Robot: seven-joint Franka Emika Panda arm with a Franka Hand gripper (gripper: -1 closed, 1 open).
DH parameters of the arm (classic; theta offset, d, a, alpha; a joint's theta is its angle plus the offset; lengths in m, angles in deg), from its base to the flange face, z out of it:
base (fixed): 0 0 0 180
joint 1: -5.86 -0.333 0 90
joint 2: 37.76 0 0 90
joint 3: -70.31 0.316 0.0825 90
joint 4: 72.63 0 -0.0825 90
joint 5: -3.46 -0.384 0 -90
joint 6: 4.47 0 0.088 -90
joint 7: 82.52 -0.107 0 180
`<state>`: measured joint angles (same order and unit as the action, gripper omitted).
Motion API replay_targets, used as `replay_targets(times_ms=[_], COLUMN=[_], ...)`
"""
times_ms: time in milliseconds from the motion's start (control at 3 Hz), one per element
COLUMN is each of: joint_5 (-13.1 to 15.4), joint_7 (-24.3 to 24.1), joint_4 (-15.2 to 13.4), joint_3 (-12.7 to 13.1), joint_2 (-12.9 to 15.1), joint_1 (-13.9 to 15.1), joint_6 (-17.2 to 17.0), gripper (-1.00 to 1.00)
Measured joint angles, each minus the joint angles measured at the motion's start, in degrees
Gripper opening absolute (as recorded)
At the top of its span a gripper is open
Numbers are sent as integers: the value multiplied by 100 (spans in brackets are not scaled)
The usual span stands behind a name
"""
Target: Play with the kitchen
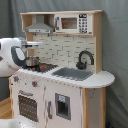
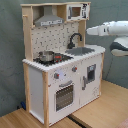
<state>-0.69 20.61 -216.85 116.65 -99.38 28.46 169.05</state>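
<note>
Toy kitchen [image 1: 60,75]: stands on the wood floor [image 2: 95,117] by a grey curtain [image 1: 115,50], so the arm can reach it.
Small pot [image 2: 46,56]: sits on the stove [image 2: 52,59], ready for pretend cooking.
Faucet [image 1: 85,59]: bends over the grey sink [image 1: 72,73].
Robot arm [image 2: 107,30]: held up in front of the kitchen.
Hand: it holds nothing.
Microwave [image 1: 72,22]: up on the top shelf.
</note>
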Motion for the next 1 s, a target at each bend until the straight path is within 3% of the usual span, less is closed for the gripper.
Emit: replay_targets(times_ms=[1000], joint_5=[0], joint_7=[423], joint_4=[959], joint_3=[-101], joint_2=[1121], joint_1=[1035], joint_6=[564], gripper=[100])
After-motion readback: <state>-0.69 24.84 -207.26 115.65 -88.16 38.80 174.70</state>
